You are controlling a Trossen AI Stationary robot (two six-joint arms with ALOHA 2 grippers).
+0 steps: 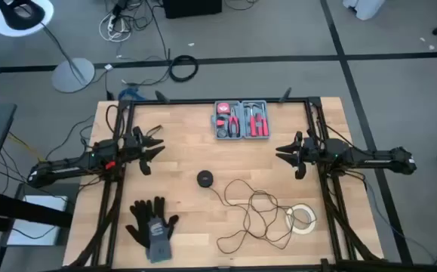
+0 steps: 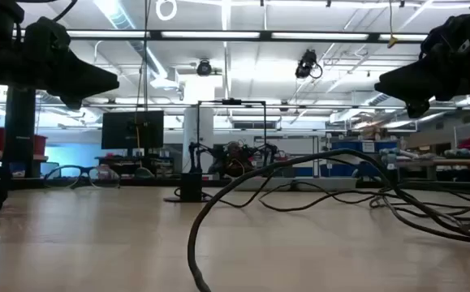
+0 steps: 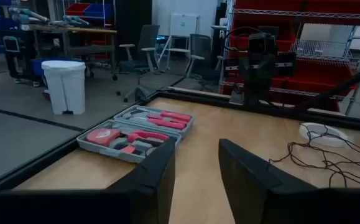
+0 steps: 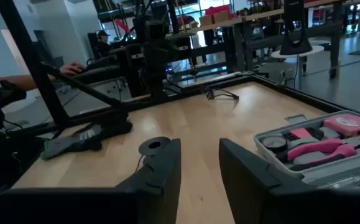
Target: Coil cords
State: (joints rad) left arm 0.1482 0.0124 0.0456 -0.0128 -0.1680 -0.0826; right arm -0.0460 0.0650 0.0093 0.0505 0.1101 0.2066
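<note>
Hovering: both pincers released, left pincer (image 1: 156,147) and right pincer (image 1: 282,153) well clear of cord (image 1: 256,215). Best grab near the puck (image 1: 204,178) first.

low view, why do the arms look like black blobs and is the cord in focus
Low view: bright ceiling lights behind backlight both arms into silhouettes, and the nearest loop of the cord is soft, too close to the lens. High view: even light, and the cord reads crisply on the table.
</note>
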